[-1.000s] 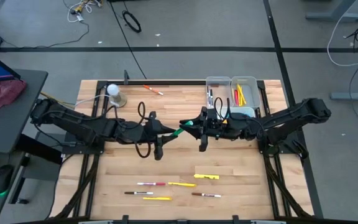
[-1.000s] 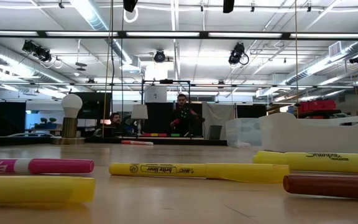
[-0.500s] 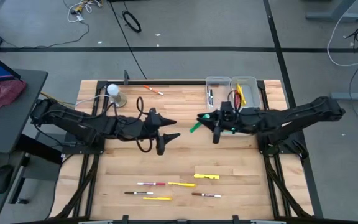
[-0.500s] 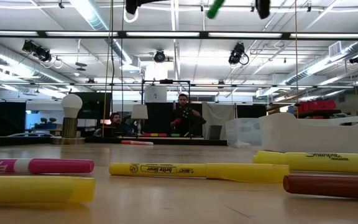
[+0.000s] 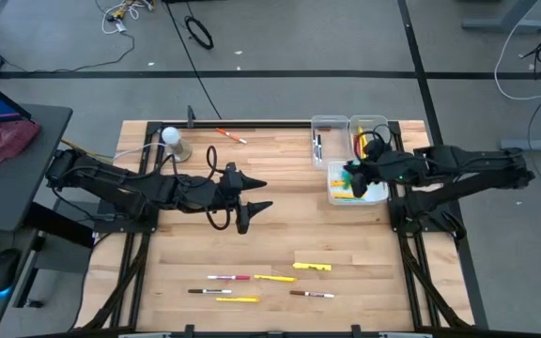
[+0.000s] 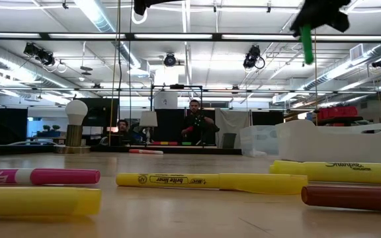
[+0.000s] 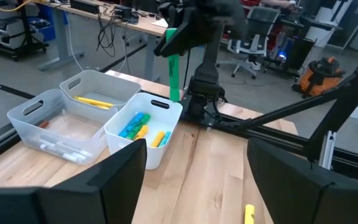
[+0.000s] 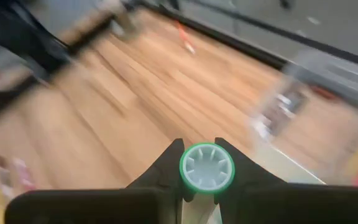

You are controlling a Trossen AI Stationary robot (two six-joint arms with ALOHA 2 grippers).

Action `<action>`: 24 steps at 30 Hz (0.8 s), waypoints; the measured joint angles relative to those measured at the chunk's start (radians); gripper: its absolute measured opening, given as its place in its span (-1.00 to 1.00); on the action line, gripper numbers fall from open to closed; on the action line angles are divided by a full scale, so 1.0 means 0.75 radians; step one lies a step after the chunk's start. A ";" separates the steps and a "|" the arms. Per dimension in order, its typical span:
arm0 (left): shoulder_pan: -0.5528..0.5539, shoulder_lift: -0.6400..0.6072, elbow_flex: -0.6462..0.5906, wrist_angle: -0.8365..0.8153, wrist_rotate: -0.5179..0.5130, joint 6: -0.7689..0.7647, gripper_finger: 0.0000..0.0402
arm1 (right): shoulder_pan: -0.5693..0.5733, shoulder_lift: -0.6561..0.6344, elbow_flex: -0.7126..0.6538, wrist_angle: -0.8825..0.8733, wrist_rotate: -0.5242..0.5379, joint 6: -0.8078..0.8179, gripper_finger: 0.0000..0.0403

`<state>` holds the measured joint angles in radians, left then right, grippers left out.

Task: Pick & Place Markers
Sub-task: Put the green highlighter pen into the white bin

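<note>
My right gripper [image 5: 353,173] is shut on a green highlighter [image 7: 173,65], which hangs above the near clear bin [image 7: 160,149] of coloured highlighters at the right. In the low view the green highlighter [image 6: 307,45] shows high up under the dark gripper. My left gripper [image 5: 257,196] stands open over the table's middle with nothing between its fingers; it [image 7: 194,180] faces the bins. Several markers [image 5: 313,267] lie flat on the wood near the front edge. One red-and-white marker [image 5: 232,136] lies at the far edge. My right gripper pinches the green highlighter's upper end [image 8: 207,168] between its two fingers, and the round end face shows between them in the right wrist view. The barrel [image 7: 174,78] hangs nearly upright below the gripper, clear of the bin and the table.
Two more clear bins [image 5: 328,139] [image 5: 369,136] with pens stand side by side at the far right. A white ball on a grey base [image 5: 173,143] stands at the far left. Bare wood lies between the arms and the front markers. People sit in the room beyond the table.
My left gripper has opened and let go of the green highlighter over the table's middle, then kept still. My right gripper has carried the highlighter toward the table's right edge, to above the near bin. The highlighter has turned from slanted to hanging nearly upright.
</note>
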<state>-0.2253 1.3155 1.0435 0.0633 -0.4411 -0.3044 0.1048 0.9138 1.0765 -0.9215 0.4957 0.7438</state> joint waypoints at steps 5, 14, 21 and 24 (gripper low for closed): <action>0.000 0.000 0.000 -0.001 0.000 0.002 0.40 | -0.136 0.009 0.006 -0.296 -0.100 0.010 -0.73; 0.021 0.000 0.000 -0.001 0.000 0.002 0.40 | -0.371 0.116 -0.105 -0.379 -0.133 -0.260 -0.73; 0.029 0.000 0.000 -0.001 0.000 0.001 0.40 | -0.513 0.199 -0.317 -0.227 -0.228 -0.459 -0.73; 0.027 0.000 0.000 0.000 0.001 0.001 0.40 | -0.541 0.213 -0.407 -0.142 -0.255 -0.477 -0.73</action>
<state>-0.2050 1.3155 1.0435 0.0630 -0.4403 -0.3035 -0.3007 1.0732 0.7715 -1.0279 0.3044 0.3864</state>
